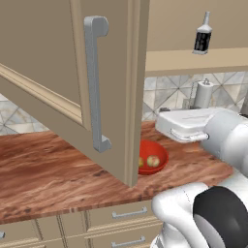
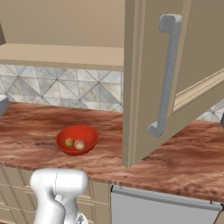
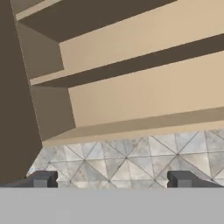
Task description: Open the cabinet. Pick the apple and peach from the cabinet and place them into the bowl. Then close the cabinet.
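Observation:
The cabinet's door (image 1: 53,72) stands swung wide open over the counter, its long grey handle (image 1: 94,82) facing me. The right base view shows the other door (image 2: 146,87) and handle (image 2: 167,74). On the counter sits the red bowl (image 1: 160,154), (image 2: 87,133) with two small round fruits inside, one yellowish (image 2: 69,142) and one tan (image 2: 79,144). I cannot tell which is the apple and which the peach. My gripper (image 3: 111,179) is open and holds nothing. It points at the cabinet's beige shelves (image 3: 144,96) above the tiled wall.
A dark bottle (image 1: 202,34) stands on the cabinet's lower shelf at the right. A paper towel roll (image 1: 203,94) is at the back of the wood-grain counter (image 1: 48,169). Drawers (image 1: 128,213) and a grey appliance front (image 2: 162,205) lie below the counter edge.

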